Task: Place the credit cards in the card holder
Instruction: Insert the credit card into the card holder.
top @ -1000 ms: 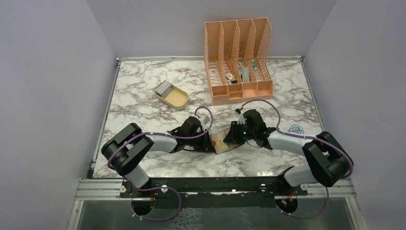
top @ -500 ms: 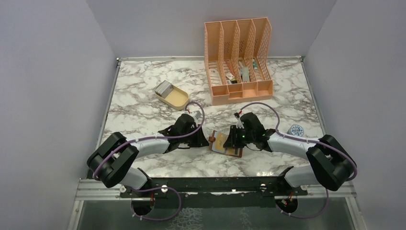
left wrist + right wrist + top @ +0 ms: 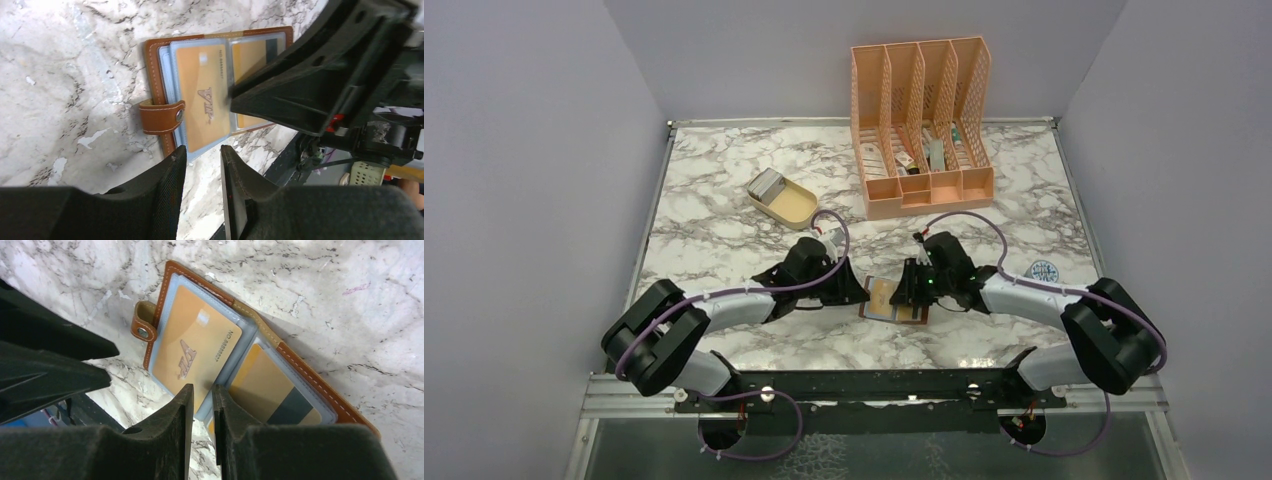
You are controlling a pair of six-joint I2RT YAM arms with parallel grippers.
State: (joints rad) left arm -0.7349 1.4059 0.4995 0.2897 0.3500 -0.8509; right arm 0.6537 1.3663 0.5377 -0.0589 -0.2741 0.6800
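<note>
Brown leather holder (image 3: 886,298) is lying open and flat on the marble table (image 3: 724,200), on the near side about centre, right between the two arms. One gold card (image 3: 202,90) sits in the left clear pocket and a gold-and-dark card (image 3: 275,390) in the right one, so both look seated to me.

On that side the left fingers (image 3: 167,187) are released: slim gap, nothing in it, just beside the holder by the snap tab (image 3: 161,117). Over the edge of the middle sleeve the right fingers (image 3: 172,435) are nearly clenched. I can't tell if they're actually pinching it or only resting there.

What worries me: if the right fingers do have that sleeve and lift, the whole holder could come up or skid on the smooth table, since nothing pins it down, and a card might slide out of its pocket. The arms are also really close together, so a sloppy pull-back could knock them into each other or nudge the holder.
</note>
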